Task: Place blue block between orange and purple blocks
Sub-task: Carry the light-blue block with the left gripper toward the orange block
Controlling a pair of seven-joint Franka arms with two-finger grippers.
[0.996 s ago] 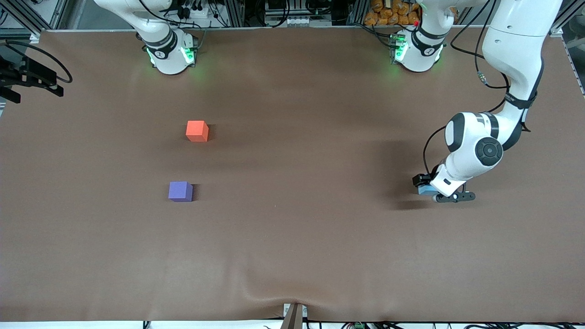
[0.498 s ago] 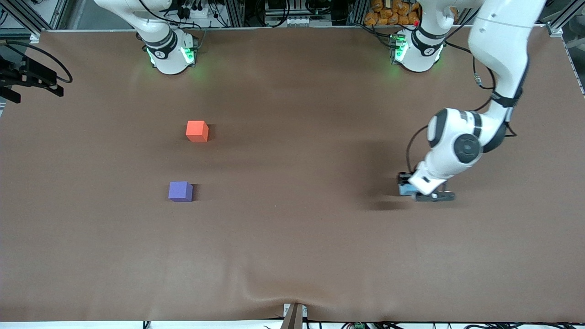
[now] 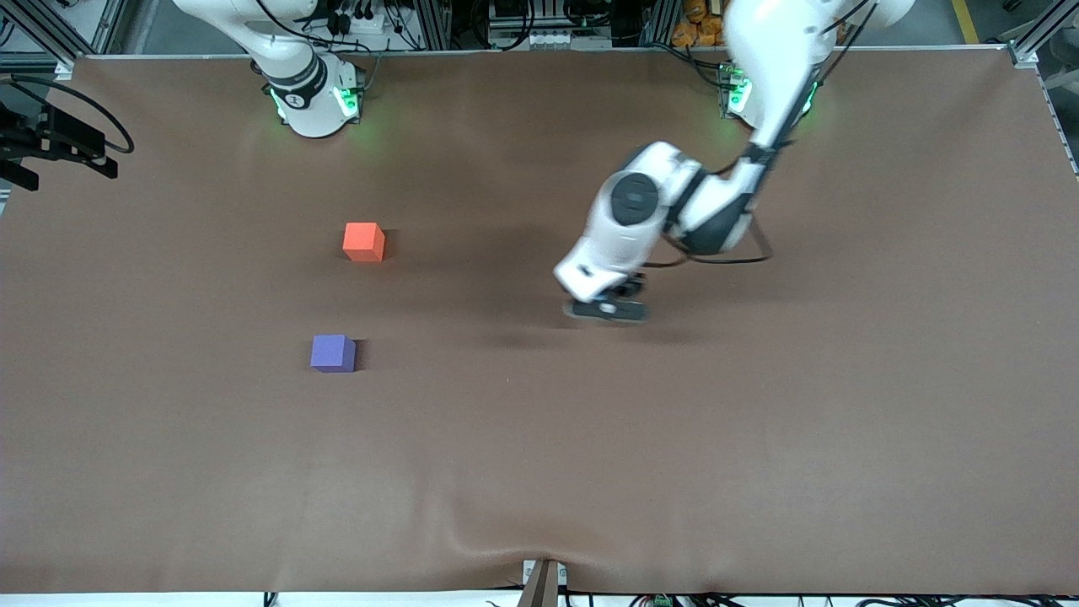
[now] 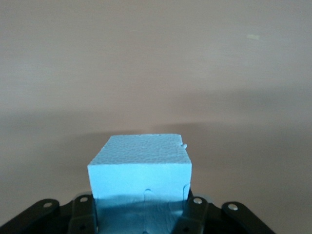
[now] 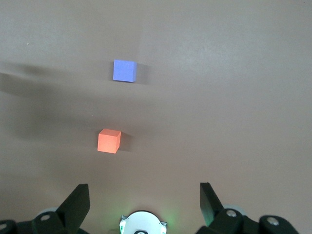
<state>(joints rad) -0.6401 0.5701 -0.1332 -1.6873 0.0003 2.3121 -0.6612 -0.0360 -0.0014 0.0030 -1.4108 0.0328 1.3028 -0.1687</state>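
Over mid-table, left claw point(image 3: 605, 302) grips blue block point(image 4: 140, 168); right claw point(image 5: 145, 200) wide, waiting.

Blue block point(image 4: 140, 168): a small light blue cube, held up in the air over the middle of the tabletop, flat top facing up.
Orange block point(image 3: 364, 242): a small orange-red cube sitting flat on the tabletop.
Purple block point(image 3: 333, 353): a same-size cube, nearer the front camera than the orange one, with a gap between them.
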